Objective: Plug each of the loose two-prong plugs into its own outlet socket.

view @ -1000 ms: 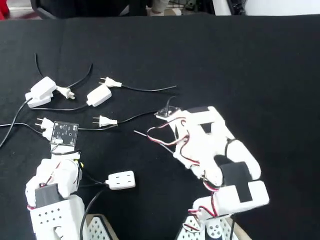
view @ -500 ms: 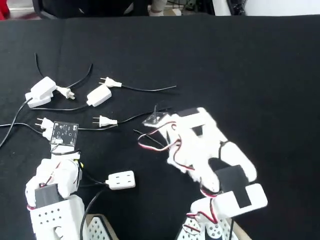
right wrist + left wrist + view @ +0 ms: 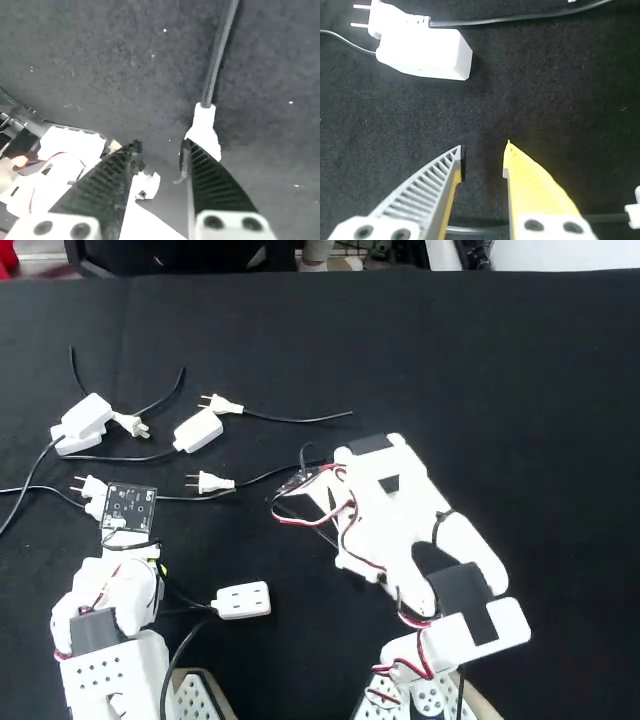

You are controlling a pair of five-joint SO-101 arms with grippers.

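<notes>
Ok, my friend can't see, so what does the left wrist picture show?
The left gripper hangs open over black cloth, one finger grey and one yellow, holding nothing. Beyond its fingertips lies a white block with a loose two-prong plug against it, and a black cord trails away from the plug.

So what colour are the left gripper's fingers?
One finger yellow, the other pale grey; best in left wrist view.

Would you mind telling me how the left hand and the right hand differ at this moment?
The left hand has one grey side and one yellow side, while the right hand is black on both. The left hand hangs over bare black cloth, whereas the right hand has a white plug close beside one fingertip. Both are open and hold nothing.
</notes>
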